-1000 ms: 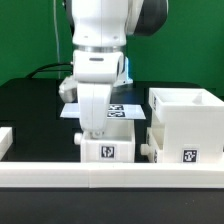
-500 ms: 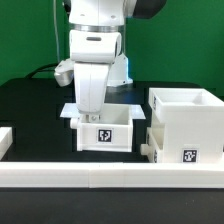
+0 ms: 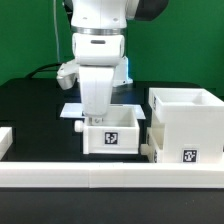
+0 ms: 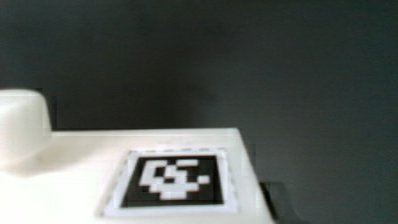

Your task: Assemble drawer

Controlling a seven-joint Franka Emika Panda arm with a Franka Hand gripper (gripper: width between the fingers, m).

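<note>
A small open-top white tray (image 3: 113,138) with a square tag on its front stands at the middle, just beside the tall boxy housing (image 3: 185,125) on the exterior view's right. My gripper (image 3: 93,118) reaches down over the tray's rear left wall and is shut on it; the fingertips are mostly hidden by the wall. In the wrist view I see a tagged white face of the tray (image 4: 89,150) close up, a rounded white knob (image 4: 18,125) beside it and a dark finger (image 4: 276,200) at its edge. The second tray is not clearly in view.
A long low white border rail (image 3: 110,178) runs along the front. The marker board (image 3: 70,110) lies flat behind the tray. A white part (image 3: 5,140) shows at the exterior view's left edge. The table is black.
The tray has come up from low against the front rail, then shifted with my gripper toward the housing on the exterior view's right.
</note>
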